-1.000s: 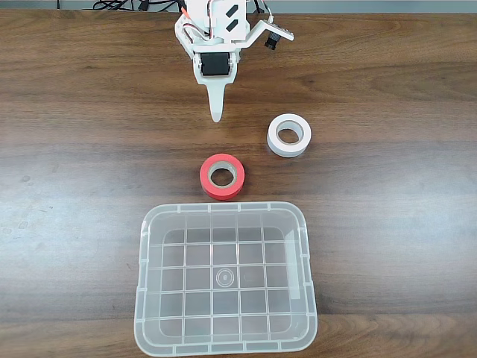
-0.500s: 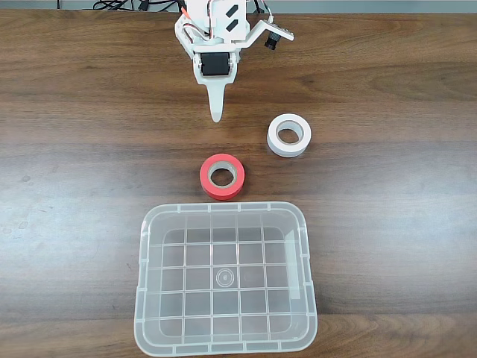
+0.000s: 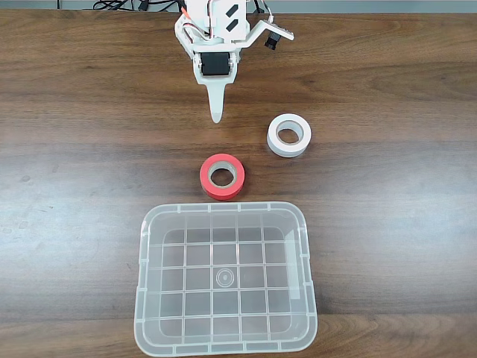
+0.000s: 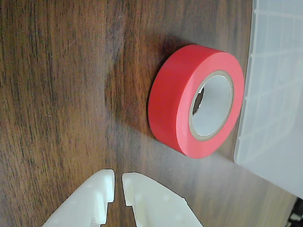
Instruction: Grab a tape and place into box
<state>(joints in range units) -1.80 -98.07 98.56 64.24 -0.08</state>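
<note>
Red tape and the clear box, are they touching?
Apart. The fixed view shows a thin strip of bare table between the red tape and the box rim.

In the fixed view, my arm (image 3: 216, 30) is cut off by the top edge, and the cables (image 3: 119, 4) behind it run out of frame. My gripper (image 3: 217, 112) appears there as a single tapered tip; finger separation cannot be resolved. In the wrist view, the box (image 4: 279, 94) is cropped at the right and top edges. The dark item in the lower right corner is possibly part of my arm.
</note>
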